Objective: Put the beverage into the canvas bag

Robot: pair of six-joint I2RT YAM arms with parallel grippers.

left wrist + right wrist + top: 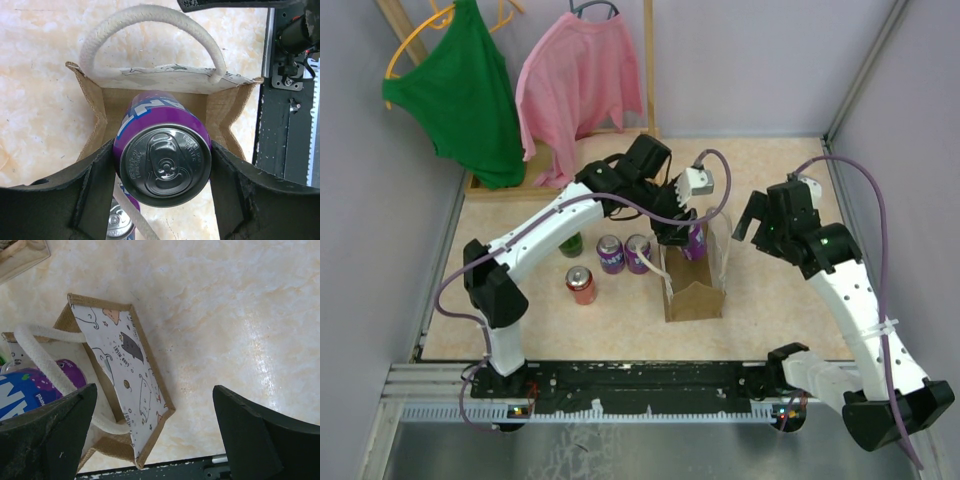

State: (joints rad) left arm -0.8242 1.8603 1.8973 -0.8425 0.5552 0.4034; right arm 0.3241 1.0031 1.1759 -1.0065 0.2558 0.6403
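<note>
The canvas bag (pixel 695 292) stands upright mid-table, tan with pale rope handles. My left gripper (pixel 682 234) is shut on a purple beverage can (pixel 696 241) and holds it upright over the bag's far end. In the left wrist view the can (pixel 165 160) sits between both fingers, its lower body inside the open bag (pixel 100 115) below the handle (pixel 150 14). My right gripper (pixel 758 226) is open and empty just right of the bag. In the right wrist view my right gripper (pixel 154 395) hangs beside the bag's printed side (pixel 127 375), with the can (pixel 30 390) showing at the left.
Two purple cans (pixel 610 253) (pixel 638 252), a red can (pixel 581 285) and a green can (pixel 570 243) stand left of the bag. A green top (pixel 470 90) and a pink top (pixel 580 80) hang at the back left over a wooden base (pixel 490 188).
</note>
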